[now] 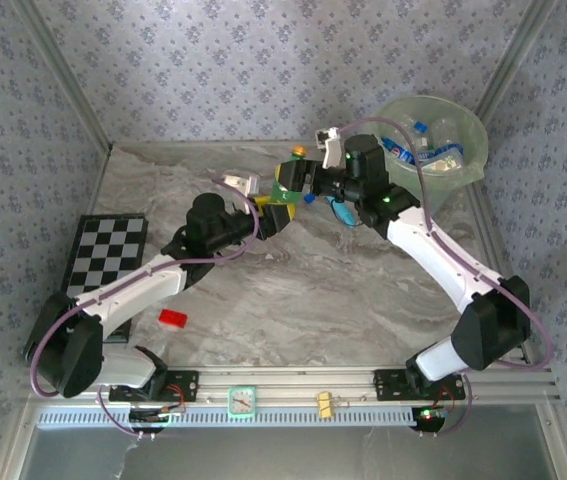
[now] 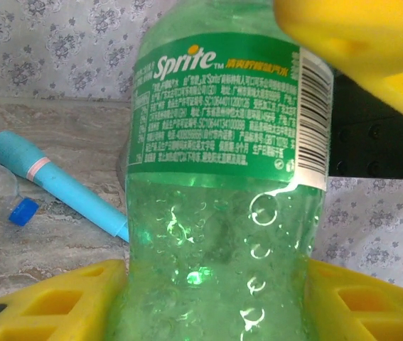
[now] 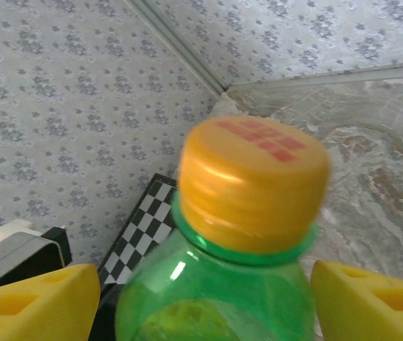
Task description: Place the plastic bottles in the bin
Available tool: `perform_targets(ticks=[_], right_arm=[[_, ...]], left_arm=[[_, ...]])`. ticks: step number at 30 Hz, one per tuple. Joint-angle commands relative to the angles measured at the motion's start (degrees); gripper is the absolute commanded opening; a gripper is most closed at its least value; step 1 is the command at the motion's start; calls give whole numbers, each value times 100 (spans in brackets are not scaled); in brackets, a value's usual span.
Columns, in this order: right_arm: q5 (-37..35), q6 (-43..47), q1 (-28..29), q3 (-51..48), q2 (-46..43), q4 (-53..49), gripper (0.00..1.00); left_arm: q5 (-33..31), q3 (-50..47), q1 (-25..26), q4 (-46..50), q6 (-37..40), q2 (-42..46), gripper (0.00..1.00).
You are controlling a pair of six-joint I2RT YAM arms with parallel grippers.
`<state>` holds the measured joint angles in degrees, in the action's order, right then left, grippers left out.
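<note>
A: Where is the green bottle [image 2: 222, 213]?
B: Above the table [image 1: 313, 290], left of the bin [image 1: 478, 150], clamped by jaws of the left gripper [image 2: 215, 305]. Jaws of the right gripper [image 3: 205, 302] straddle its upper body below the yellow cap [image 3: 254, 185], gaps showing.

One green bottle [image 2: 222, 177], one teal tube [image 2: 59, 185], one red block [image 1: 172, 318] at seven o'clock, one checkerboard [image 1: 108, 255], one bin [image 1: 479, 140] at two o'clock.

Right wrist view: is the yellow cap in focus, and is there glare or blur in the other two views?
Right wrist view: the yellow cap is soft, slightly blurred; the wallpaper behind is sharper. Left wrist view: the green bottle shows a crisp label, with small bright glints lower down. Top external view: soft even light, the bin looks pale.
</note>
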<state>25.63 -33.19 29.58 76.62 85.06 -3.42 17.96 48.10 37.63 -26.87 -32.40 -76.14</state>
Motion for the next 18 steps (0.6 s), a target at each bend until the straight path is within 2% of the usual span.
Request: perform_targets(ticks=[1, 6, 8, 12, 18], right_arm=[[272, -107, 56, -60, 153, 292, 72], [339, -34, 30, 52, 290, 200, 61], [309, -14, 15, 54, 292, 177, 58], [134, 208, -114, 232, 257, -112, 56], [-635, 1229, -460, 1009, 29, -1450, 57]], left_arm=[[-130, -94, 47, -241, 95, 196, 53], [-282, -139, 69, -198, 125, 257, 59], [-306, -100, 67, -138, 138, 250, 69], [-540, -88, 61, 75, 164, 384, 98], [-1456, -425, 35, 467, 269, 921, 100]])
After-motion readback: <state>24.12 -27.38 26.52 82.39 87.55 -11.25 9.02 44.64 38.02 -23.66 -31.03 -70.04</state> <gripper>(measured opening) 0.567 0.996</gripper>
